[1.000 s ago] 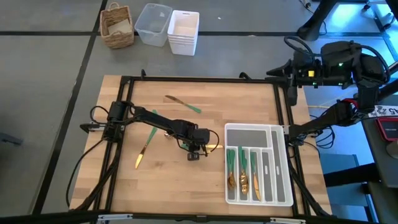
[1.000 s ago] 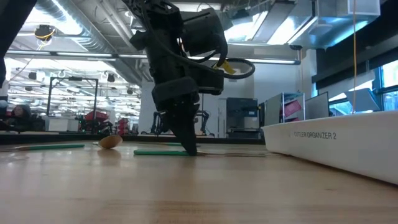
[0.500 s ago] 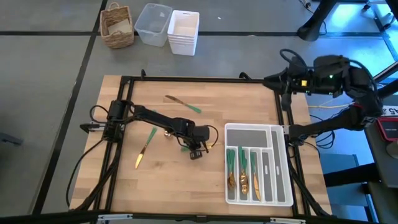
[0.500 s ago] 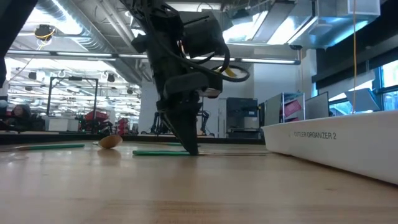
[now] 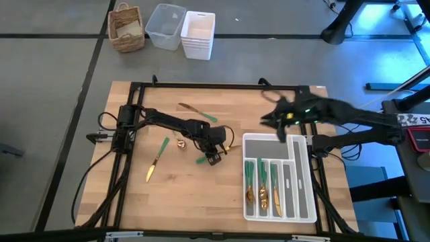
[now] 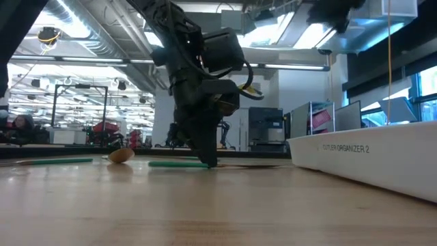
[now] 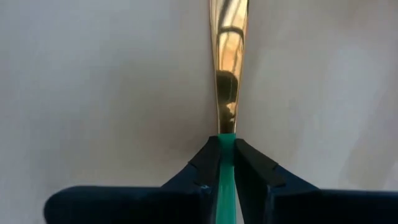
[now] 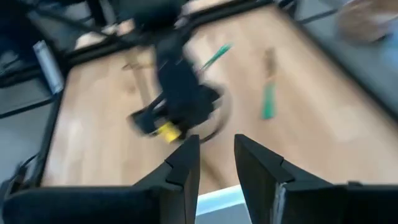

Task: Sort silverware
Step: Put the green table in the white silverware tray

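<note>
Since a second ago, the right arm has swung from beyond the table's far right corner in over the white cutlery tray (image 5: pixel 301 144), and the left claw (image 5: pixel 213 158) has barely moved. The left claw is now pinched shut on the green handle of one utensil (image 7: pixel 227 93), right where the green meets the gold neck, with its tips down at the wood in the low view. The right claw (image 8: pixel 216 163) hangs over the tray's far end with a clear gap between its fingers and nothing in it. Of the remaining silverware, one piece (image 5: pixel 157 159) lies near the left side, another (image 5: pixel 197 111) near the far edge, and a small gold head (image 5: pixel 180 142) sits between them; several pieces (image 5: pixel 262 185) already rest in the tray's long slots. These pieces look light, stiff and thin (the polished gold is likely slippery), so the matte green handle seems the better place to grip. A hold this close to the neck probably keeps the heavier head from swinging once lifted.
</note>
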`<state>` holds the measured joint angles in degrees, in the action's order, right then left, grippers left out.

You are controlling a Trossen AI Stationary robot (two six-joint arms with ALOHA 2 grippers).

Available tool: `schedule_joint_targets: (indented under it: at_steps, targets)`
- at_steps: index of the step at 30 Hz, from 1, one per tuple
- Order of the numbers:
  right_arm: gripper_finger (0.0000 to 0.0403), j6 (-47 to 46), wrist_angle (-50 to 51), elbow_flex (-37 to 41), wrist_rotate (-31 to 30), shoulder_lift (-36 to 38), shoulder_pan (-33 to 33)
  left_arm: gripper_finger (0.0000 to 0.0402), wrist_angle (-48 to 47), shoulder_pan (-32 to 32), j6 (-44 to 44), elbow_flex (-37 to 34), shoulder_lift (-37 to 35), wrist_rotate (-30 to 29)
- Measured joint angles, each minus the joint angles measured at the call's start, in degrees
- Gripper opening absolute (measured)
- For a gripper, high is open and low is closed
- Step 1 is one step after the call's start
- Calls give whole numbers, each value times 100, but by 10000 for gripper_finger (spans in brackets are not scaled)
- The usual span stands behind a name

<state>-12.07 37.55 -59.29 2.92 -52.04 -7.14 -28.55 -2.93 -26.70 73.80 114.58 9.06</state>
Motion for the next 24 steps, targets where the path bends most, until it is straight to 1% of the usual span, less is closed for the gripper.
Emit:
schedule_joint_targets:
  at_steps: [2,4,7,12,16,19,24]
  targets:
    - [101,-18,-425,399,375,-120,2,31,-8,-103,-110,0,-45,19]
    - [101,-15,-873,697,624,-226,4,31,-5,-207,-159,0,-129,64]
    - [101,33,-1432,946,675,-419,2,32,15,-368,-203,0,-265,236]
    - [101,455,-1804,1034,623,-679,4,32,45,-624,-222,2,-572,563]
    - [101,835,-1817,1034,531,-716,3,32,71,-806,-224,7,-810,840]
    - [101,1223,-1825,1034,429,-716,4,32,106,-917,-423,10,-942,1083]
    - [101,2103,-1832,1034,11,-716,4,33,297,-967,-649,13,-1034,1419]
